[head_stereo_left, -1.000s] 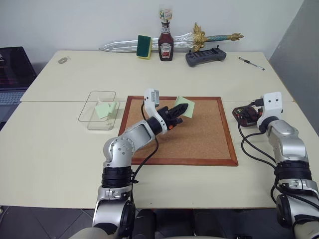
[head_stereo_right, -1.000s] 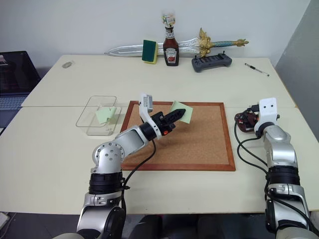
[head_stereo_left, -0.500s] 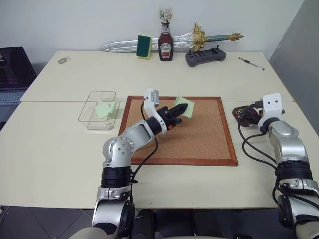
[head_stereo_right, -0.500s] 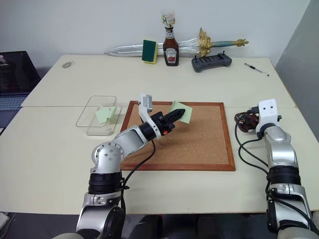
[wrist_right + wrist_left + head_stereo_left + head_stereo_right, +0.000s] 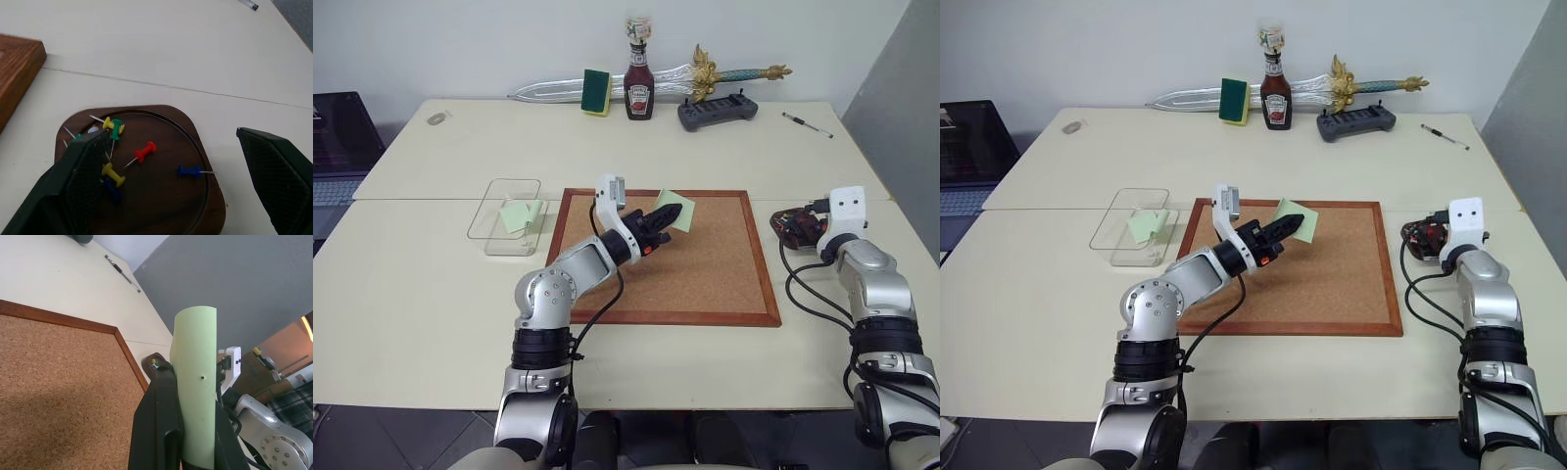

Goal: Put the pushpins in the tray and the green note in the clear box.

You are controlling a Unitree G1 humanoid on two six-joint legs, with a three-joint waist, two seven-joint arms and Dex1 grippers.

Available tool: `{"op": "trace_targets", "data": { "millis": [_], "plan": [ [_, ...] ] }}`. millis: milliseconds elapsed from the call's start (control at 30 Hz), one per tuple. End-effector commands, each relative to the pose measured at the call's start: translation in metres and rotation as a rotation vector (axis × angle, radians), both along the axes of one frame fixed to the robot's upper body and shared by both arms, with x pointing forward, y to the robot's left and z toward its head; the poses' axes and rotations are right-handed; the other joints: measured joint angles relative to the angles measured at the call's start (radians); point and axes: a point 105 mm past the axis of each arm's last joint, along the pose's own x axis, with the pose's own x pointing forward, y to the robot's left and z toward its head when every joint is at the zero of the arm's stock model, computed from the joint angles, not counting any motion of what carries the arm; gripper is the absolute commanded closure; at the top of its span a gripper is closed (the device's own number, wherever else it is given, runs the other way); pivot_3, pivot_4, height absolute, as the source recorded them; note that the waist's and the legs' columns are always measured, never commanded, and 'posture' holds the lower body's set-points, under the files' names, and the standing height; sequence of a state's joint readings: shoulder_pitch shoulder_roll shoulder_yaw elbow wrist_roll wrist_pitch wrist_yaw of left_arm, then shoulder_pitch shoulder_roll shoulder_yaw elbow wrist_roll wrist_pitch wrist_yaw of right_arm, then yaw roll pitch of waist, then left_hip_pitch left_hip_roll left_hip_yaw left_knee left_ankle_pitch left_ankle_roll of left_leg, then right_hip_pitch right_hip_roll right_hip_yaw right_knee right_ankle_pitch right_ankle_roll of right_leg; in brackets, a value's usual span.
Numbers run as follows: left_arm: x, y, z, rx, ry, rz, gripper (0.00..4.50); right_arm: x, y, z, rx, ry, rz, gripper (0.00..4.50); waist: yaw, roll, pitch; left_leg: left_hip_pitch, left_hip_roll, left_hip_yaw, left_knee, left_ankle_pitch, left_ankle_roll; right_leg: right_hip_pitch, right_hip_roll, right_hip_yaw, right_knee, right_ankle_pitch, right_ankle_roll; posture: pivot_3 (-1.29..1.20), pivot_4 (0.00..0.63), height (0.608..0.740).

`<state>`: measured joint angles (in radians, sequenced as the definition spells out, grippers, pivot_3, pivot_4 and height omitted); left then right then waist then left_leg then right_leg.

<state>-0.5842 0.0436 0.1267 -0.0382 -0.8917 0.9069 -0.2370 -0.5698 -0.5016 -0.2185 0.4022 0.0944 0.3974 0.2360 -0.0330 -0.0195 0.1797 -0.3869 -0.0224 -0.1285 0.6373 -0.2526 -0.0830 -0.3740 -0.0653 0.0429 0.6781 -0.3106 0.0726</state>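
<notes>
My left gripper (image 5: pixel 664 215) is shut on the green note (image 5: pixel 676 208), holding it up above the corkboard (image 5: pixel 705 264); in the left wrist view the note (image 5: pixel 195 382) stands pinched between the two fingers. The clear box (image 5: pixel 494 233) sits left of the board with another green note (image 5: pixel 521 215) inside. My right gripper (image 5: pixel 168 137) is open just above the brown tray (image 5: pixel 215 205), right of the board. Several pushpins lie in the tray, among them a red one (image 5: pixel 144 151), a blue one (image 5: pixel 190 171) and a yellow one (image 5: pixel 113 174).
At the table's far edge stand a ketchup bottle (image 5: pixel 639 83), a green sponge (image 5: pixel 597 91), a toy sword (image 5: pixel 705 73), a dark grey handheld controller and a pen (image 5: pixel 806 124). A laptop (image 5: pixel 337 137) is at the far left.
</notes>
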Motion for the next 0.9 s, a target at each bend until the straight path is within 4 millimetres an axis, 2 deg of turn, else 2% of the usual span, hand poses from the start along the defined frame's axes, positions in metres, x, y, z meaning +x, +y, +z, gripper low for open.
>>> {"op": "trace_targets", "data": {
  "millis": [33, 100, 167, 233, 333, 467, 567, 700, 900],
  "plan": [
    [0.001, 0.003, 0.024, -0.017, -0.093, 0.022, 4.5, -0.003, 0.004, 0.045, 0.016, -0.177, 0.044, 0.07, 0.0, 0.0, 0.0, 0.0, 0.0, 0.0, 0.0, 0.0, 0.0, 0.0, 0.0, 0.0, 0.0, 0.0, 0.0, 0.0, 0.15, 0.74],
    [0.002, 0.006, 0.033, -0.004, -0.129, 0.04, 4.5, -0.005, 0.015, 0.055, 0.029, -0.214, 0.124, 0.07, -0.001, 0.0, 0.0, 0.0, 0.0, 0.0, 0.0, 0.0, 0.0, 0.0, 0.0, 0.0, 0.0, 0.0, 0.0, 0.0, 0.15, 0.74],
    [0.003, 0.009, 0.041, 0.018, -0.168, 0.061, 4.5, -0.009, 0.036, 0.06, 0.02, -0.225, 0.266, 0.07, -0.001, 0.0, 0.0, 0.0, 0.0, 0.0, 0.0, 0.0, 0.0, 0.0, 0.0, 0.0, 0.0, 0.0, 0.0, 0.0, 0.15, 0.74],
    [0.006, 0.017, 0.049, 0.05, -0.203, 0.106, 4.5, -0.017, 0.066, 0.067, 0.02, -0.249, 0.445, 0.07, -0.003, 0.0, 0.0, 0.0, 0.0, 0.0, 0.0, 0.0, 0.0, 0.0, 0.0, 0.0, 0.0, 0.0, 0.0, 0.0, 0.15, 0.74],
    [0.011, 0.038, 0.054, 0.151, -0.251, 0.217, 4.5, -0.038, 0.118, 0.076, 0.043, -0.248, 0.766, 0.07, -0.01, 0.0, 0.0, 0.0, 0.0, 0.0, 0.0, 0.0, 0.0, 0.0, 0.0, 0.0, 0.0, 0.0, 0.0, 0.0, 0.15, 0.74],
    [0.012, 0.067, 0.05, 0.305, -0.29, 0.331, 4.5, -0.055, 0.16, 0.079, 0.053, -0.209, 1.017, 0.07, -0.014, 0.0, 0.001, 0.0, 0.0, -0.002, 0.0, 0.0, 0.0, 0.0, 0.0, -0.001, 0.0, 0.0, 0.0, 0.0, 0.15, 0.74],
    [0.012, 0.103, 0.044, 0.436, -0.298, 0.456, 4.5, -0.069, 0.193, 0.083, 0.072, -0.173, 1.207, 0.07, -0.017, 0.0, 0.001, 0.0, 0.0, -0.002, 0.0, 0.0, 0.0, 0.0, 0.0, -0.001, 0.0, 0.0, 0.0, 0.0, 0.15, 0.74],
    [0.01, 0.148, 0.038, 0.518, -0.262, 0.594, 4.5, -0.077, 0.216, 0.082, 0.044, -0.128, 1.333, 0.07, -0.017, 0.0, 0.002, 0.0, 0.0, -0.003, -0.001, 0.0, 0.0, -0.001, 0.0, -0.001, 0.0, 0.0, 0.0, 0.0, 0.15, 0.74],
    [0.01, 0.2, 0.035, 0.673, -0.252, 0.75, 4.5, -0.077, 0.23, 0.077, 0.015, -0.101, 1.394, 0.07, -0.006, -0.002, 0.003, 0.0, 0.0, -0.004, -0.001, -0.002, 0.003, -0.001, 0.0, -0.002, 0.0, 0.0, 0.0, 0.0, 0.15, 0.74]
  ]
}}
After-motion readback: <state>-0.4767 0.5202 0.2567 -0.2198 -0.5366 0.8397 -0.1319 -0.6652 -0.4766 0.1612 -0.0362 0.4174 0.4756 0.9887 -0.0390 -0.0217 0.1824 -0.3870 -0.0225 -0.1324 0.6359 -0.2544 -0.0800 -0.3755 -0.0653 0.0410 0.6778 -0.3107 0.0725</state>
